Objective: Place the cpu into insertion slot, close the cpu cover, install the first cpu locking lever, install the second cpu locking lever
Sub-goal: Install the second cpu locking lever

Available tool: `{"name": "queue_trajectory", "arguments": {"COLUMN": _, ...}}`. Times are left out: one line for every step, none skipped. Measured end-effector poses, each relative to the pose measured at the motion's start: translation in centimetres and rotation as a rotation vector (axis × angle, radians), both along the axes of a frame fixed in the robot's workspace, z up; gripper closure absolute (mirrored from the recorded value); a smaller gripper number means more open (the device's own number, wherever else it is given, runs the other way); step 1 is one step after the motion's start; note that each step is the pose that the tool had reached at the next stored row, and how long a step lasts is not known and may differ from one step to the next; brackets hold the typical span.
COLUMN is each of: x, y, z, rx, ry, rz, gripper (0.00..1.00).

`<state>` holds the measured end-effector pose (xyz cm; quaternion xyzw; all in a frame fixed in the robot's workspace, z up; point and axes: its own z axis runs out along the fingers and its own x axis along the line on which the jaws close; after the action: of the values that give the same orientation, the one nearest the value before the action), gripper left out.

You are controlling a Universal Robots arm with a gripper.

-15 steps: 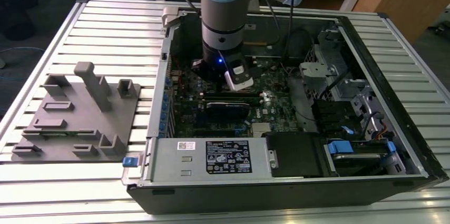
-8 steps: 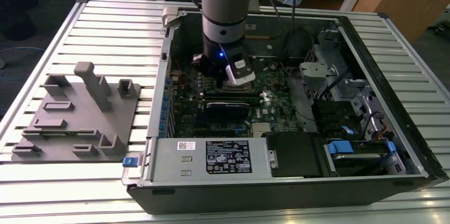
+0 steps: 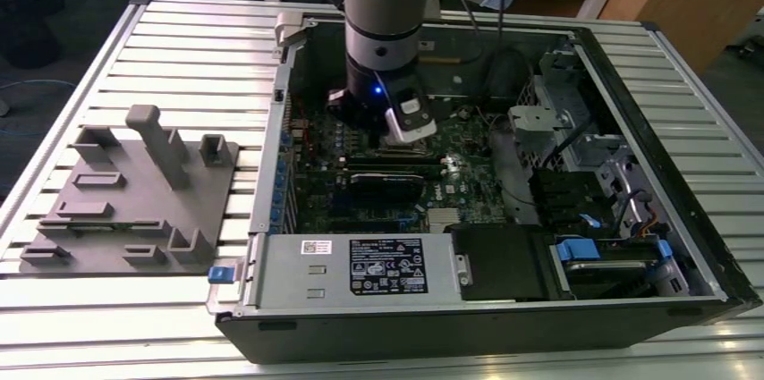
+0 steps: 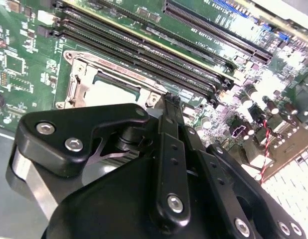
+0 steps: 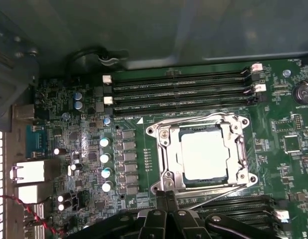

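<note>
Beside the insertion slot, the gripper sat pinched together, empty; sideways slip risked scraping the cpu cover.

— What sits outside the open computer case?
— A grey fixture block with upright pegs, on the slatted metal table, toward the exterior view's left.
— And inside?
— A power supply with a black label, near blue drive latches. In the first wrist view, long memory slots run beside round capacitors.
</note>
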<state>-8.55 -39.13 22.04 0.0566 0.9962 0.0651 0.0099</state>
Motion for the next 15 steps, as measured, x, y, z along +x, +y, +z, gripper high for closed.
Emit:
{"name": "queue_trajectory", "arguments": {"x": 0.03, "y": -0.01, "z": 0.19, "rx": 0.0000, "ry": 0.0000, "rz": 0.000, "gripper": 0.90}}
{"name": "queue_trajectory", "arguments": {"x": 0.07, "y": -0.02, "z": 0.42, "rx": -0.0001, "ry": 0.0001, "rz": 0.000, "gripper": 0.90}}
{"name": "queue_trajectory", "arguments": {"x": 0.11, "y": -0.03, "z": 0.63, "rx": -0.0002, "ry": 0.0001, "rz": 0.000, "gripper": 0.90}}
{"name": "queue_trajectory", "arguments": {"x": 0.15, "y": -0.03, "z": 0.82, "rx": -0.0001, "ry": 0.0000, "rz": 0.000, "gripper": 0.90}}
{"name": "queue_trajectory", "arguments": {"x": 0.20, "y": -0.03, "z": 1.03, "rx": 0.0000, "ry": 0.0000, "rz": 0.000, "gripper": 0.90}}
{"name": "queue_trajectory", "arguments": {"x": 0.25, "y": -0.03, "z": 1.27, "rx": -0.0001, "ry": 0.0000, "rz": 0.000, "gripper": 0.90}}
{"name": "queue_trajectory", "arguments": {"x": 0.31, "y": -0.03, "z": 1.51, "rx": -0.0001, "ry": 0.0001, "rz": 0.000, "gripper": 0.90}}
{"name": "queue_trajectory", "arguments": {"x": 0.38, "y": -0.03, "z": 1.77, "rx": 0.0001, "ry": 0.0000, "rz": 0.000, "gripper": 0.90}}
{"name": "queue_trajectory", "arguments": {"x": 0.43, "y": -0.03, "z": 2.01, "rx": 0.0001, "ry": 0.0001, "rz": 0.000, "gripper": 0.90}}
{"name": "queue_trajectory", "arguments": {"x": 0.49, "y": -0.03, "z": 2.22, "rx": -0.0001, "ry": 0.0002, "rz": 0.000, "gripper": 0.90}}
{"name": "queue_trajectory", "arguments": {"x": 0.55, "y": -0.03, "z": 2.40, "rx": -0.0001, "ry": 0.0003, "rz": 0.000, "gripper": 0.90}}
{"name": "queue_trajectory", "arguments": {"x": 0.62, "y": -0.03, "z": 2.53, "rx": -0.0001, "ry": 0.0003, "rz": 0.000, "gripper": 0.90}}
{"name": "queue_trajectory", "arguments": {"x": 0.76, "y": -0.02, "z": 2.57, "rx": 0.0000, "ry": 0.0008, "rz": 0.000, "gripper": 0.90}}
{"name": "queue_trajectory", "arguments": {"x": 0.94, "y": -0.02, "z": 2.58, "rx": 0.0001, "ry": 0.0016, "rz": -0.001, "gripper": 0.90}}
{"name": "queue_trajectory", "arguments": {"x": 1.16, "y": -0.03, "z": 2.59, "rx": 0.0001, "ry": 0.0027, "rz": -0.001, "gripper": 0.90}}
